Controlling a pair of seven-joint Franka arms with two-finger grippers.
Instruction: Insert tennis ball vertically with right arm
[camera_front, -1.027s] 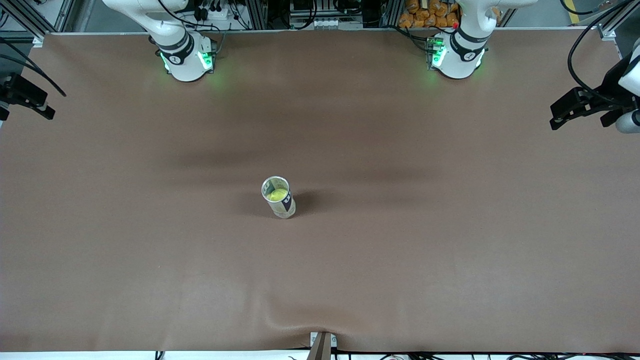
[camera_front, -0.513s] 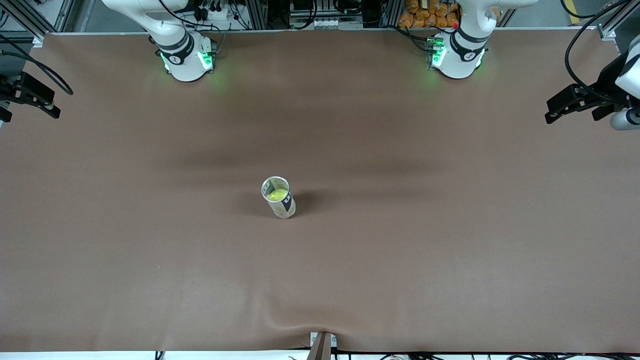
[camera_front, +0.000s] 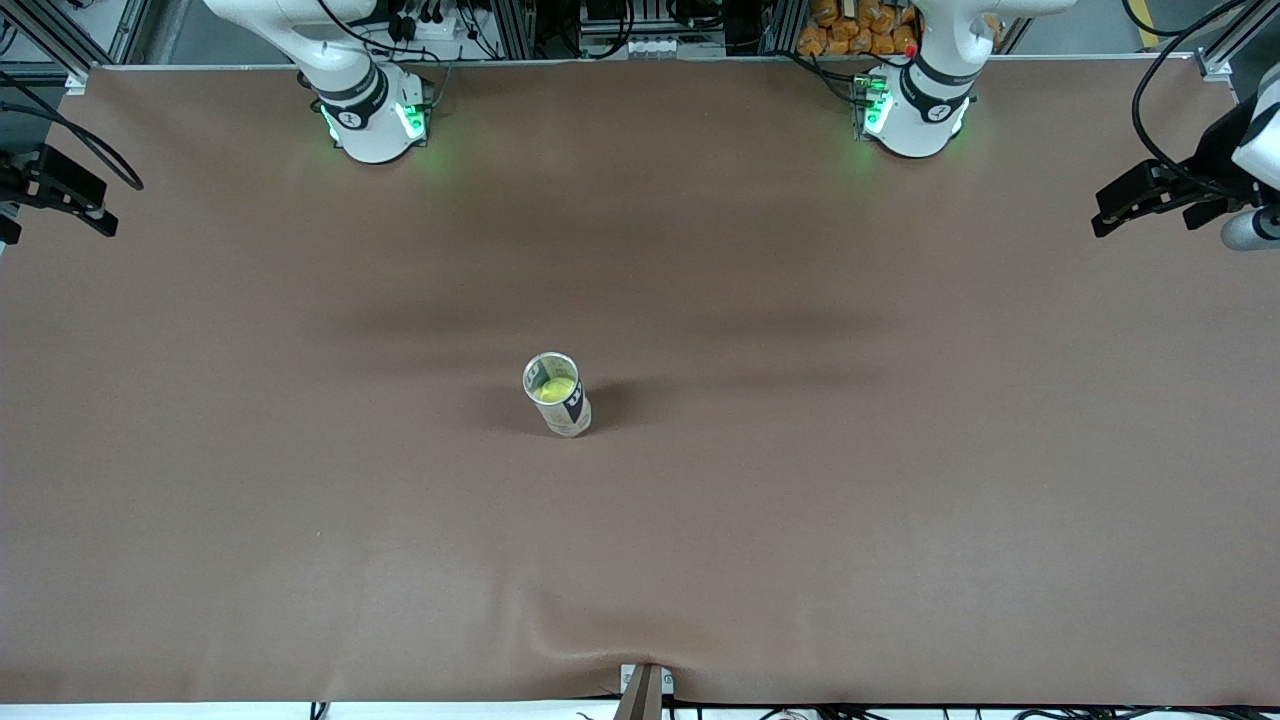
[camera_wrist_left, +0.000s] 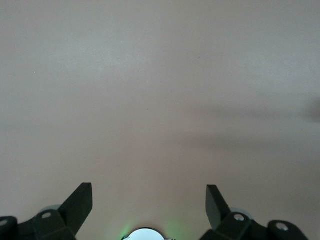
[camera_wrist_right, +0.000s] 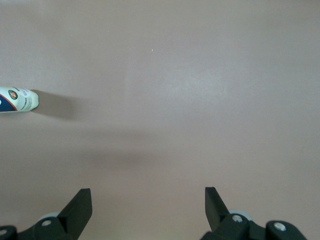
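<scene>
We see a wide counter (camera_front: 800, 520) covered in a smooth brown sheet. The right arm (camera_front: 340, 70), a white jointed robot arm with black joint sections, rises from its green-lit base at the counter's upper edge, and its twin, the left arm (camera_front: 930, 80), rises from a matching base along the same edge. Near the middle of the counter stands an upright clear plastic can with a dark printed label (camera_front: 558, 395). Inside it, seen through the open top, sits the yellow-green tennis ball (camera_front: 557, 389).

The right arm's black two-finger pincer (camera_wrist_right: 148, 200) hangs over the counter's edge at the right arm's end, well apart from the can, its fingers spread wide and holding nothing. The left arm's black pincer (camera_wrist_left: 149, 199) hangs over the edge at the left arm's end, likewise spread wide and empty, with only bare brown sheet beneath it.
</scene>
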